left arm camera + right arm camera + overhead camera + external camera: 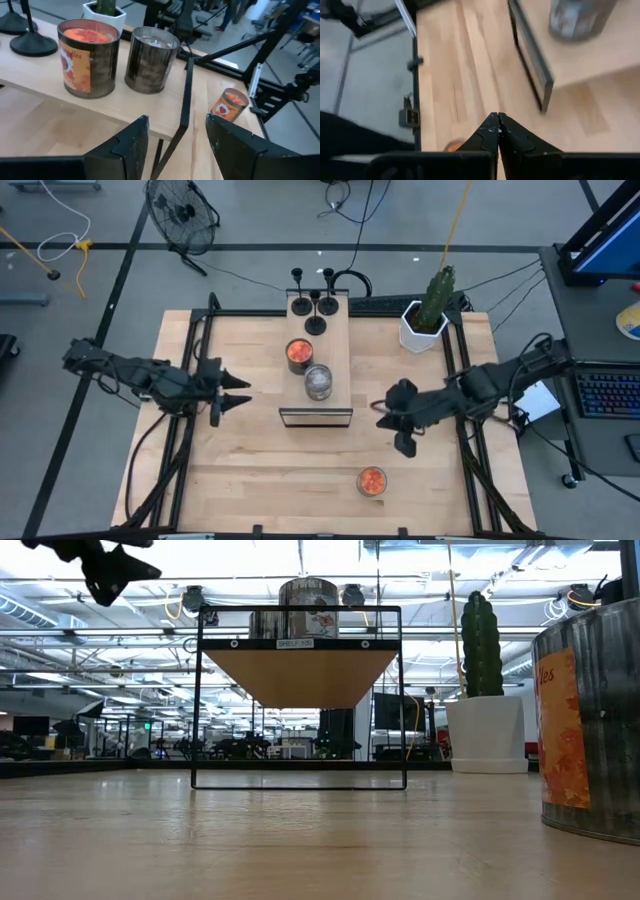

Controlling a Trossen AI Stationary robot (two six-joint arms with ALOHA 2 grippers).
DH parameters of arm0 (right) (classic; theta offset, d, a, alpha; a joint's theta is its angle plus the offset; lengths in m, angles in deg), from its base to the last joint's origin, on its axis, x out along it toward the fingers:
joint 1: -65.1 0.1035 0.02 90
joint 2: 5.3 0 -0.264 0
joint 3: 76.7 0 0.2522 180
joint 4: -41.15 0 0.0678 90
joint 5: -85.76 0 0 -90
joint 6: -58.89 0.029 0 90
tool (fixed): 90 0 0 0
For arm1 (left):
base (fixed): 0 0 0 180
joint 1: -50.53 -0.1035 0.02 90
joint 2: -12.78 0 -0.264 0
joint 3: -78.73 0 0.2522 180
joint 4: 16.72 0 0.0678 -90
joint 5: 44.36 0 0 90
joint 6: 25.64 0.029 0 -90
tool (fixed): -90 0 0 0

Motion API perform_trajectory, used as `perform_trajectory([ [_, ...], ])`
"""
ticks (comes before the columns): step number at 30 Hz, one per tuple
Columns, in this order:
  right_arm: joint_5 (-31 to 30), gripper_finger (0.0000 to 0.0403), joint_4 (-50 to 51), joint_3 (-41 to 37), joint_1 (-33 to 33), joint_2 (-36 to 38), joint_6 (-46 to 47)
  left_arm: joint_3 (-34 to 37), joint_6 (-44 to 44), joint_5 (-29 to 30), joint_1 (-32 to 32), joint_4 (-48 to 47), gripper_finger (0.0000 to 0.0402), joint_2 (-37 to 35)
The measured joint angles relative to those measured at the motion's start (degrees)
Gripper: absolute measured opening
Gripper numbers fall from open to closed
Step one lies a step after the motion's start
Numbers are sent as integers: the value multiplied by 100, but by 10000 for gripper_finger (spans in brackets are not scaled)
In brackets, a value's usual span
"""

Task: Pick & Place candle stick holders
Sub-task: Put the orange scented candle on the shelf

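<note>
**Both claws empty beside the raised box, one orange cup apart on the desk**

A pale wooden desk point(250, 480) in a black frame stands on a grey floor, with a fan point(180, 210) and cables behind it. The long pale wooden box point(335, 345) runs down the middle of the desk on a thin black stand.

The left claw point(240, 392) hovers over the desk's left half, pointing at the box, its fingers point(131, 145) spread apart and holding nothing. Straight ahead of it, on the box, stand an orange-red glass cup point(299, 354) and just beside that the clear-silvery glass cup point(318, 380); in the left wrist view these two point(89, 57) point(151, 59) are side by side near the box's edge, close ahead of the open fingers. Farther along the box from this claw, at its rear end, the three black candle stick holders point(314, 300) stand upright in a tight group.

The second orange-red cup point(372, 481) sits alone on the desk near the front edge, off the box. It lies in front of and slightly to the left of the right claw, apart from it.

The right claw point(381, 416) hangs over the desk just right of the box's front end, pointing at it. Its fingertips point(497, 131) are pressed together with nothing between them. Behind this claw, at the desk's rear right, stands the white pot with the green cactus point(428, 315).
</note>
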Motion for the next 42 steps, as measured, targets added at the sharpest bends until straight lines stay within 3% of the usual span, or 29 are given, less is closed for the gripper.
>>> perform_trajectory([
  [14,704,0,146,59,182,-715,1397,1088,251,-429,2,204,203,-1484],
  [25,1184,0,793,59,168,-771,2534,1885,229,-539,0,201,202,-2540],
  [35,1446,0,312,-266,169,-771,2639,2028,314,-561,0,195,202,-2743],
  [42,1470,0,-455,-758,169,-771,2710,2028,-220,-558,0,202,202,-2738],
])
